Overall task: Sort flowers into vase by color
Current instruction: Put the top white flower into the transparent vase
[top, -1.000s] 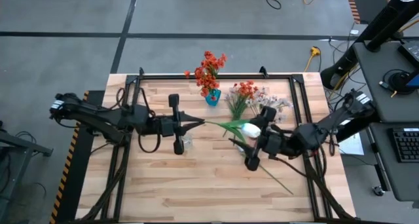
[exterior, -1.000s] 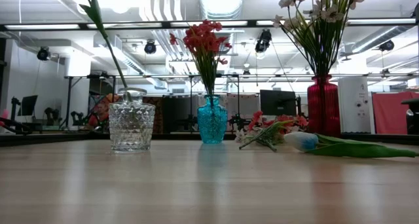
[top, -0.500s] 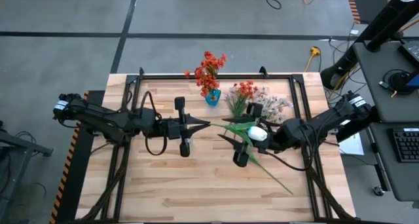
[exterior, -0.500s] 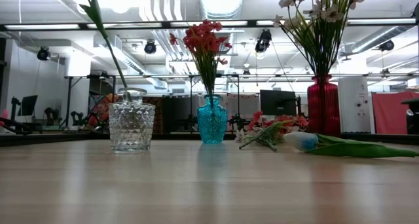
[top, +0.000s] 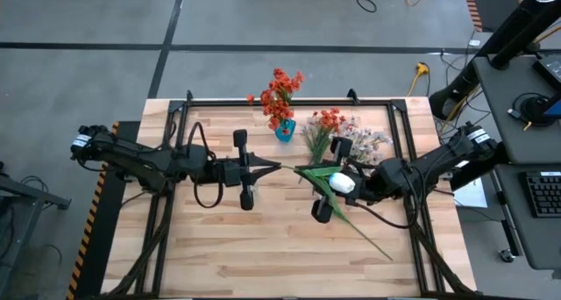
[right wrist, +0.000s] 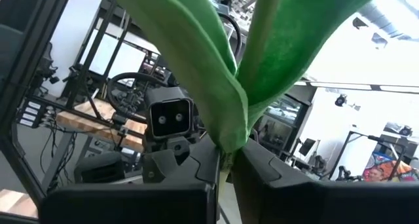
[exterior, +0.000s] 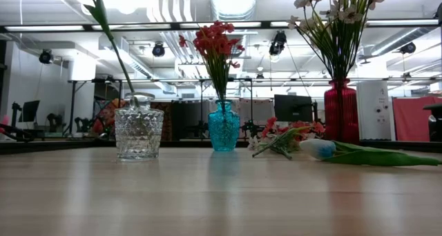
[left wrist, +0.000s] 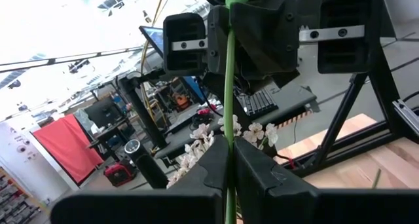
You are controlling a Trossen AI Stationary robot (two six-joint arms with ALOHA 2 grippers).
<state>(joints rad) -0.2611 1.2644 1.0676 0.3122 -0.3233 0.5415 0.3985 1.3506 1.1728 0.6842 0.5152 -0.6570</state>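
Note:
A long green stem with broad leaves [top: 308,169] spans the gap between my two grippers above the table's middle. My left gripper [top: 276,166] is shut on its stem, and my right gripper [top: 304,173] faces it, shut on the leaves. A white bud [top: 341,183] shows beside the right gripper; whether it belongs to the held stem I cannot tell. In the low view a white tulip [exterior: 318,148] lies on its side on the table. A clear glass vase [exterior: 138,132] holds one green stem [exterior: 110,43]. My left gripper pinches the bare green stem [left wrist: 228,129] between its two fingers, coming level from the table's left, fingers lying along the stem. The stem runs straight on to the other gripper, clear of the table. My right gripper pinches the base of the long leaves and the stem [right wrist: 230,135] between its fingers, level from the table's right. The leaves fan out from the fingertips back over the gripper.
A teal vase [exterior: 223,125] with orange-red blossoms stands at the far middle. A red vase [exterior: 340,112] with pale blossoms stands at the far right. Loose orange-red sprays [exterior: 286,134] lie between them. A thin stem [top: 368,239] lies toward the near right.
My right gripper has moved toward the table's left, up to the left gripper, and has shut on the leaves of the stem. My left gripper has shifted a little toward the table's right with the stem. The vases and the lying tulip have stayed put.

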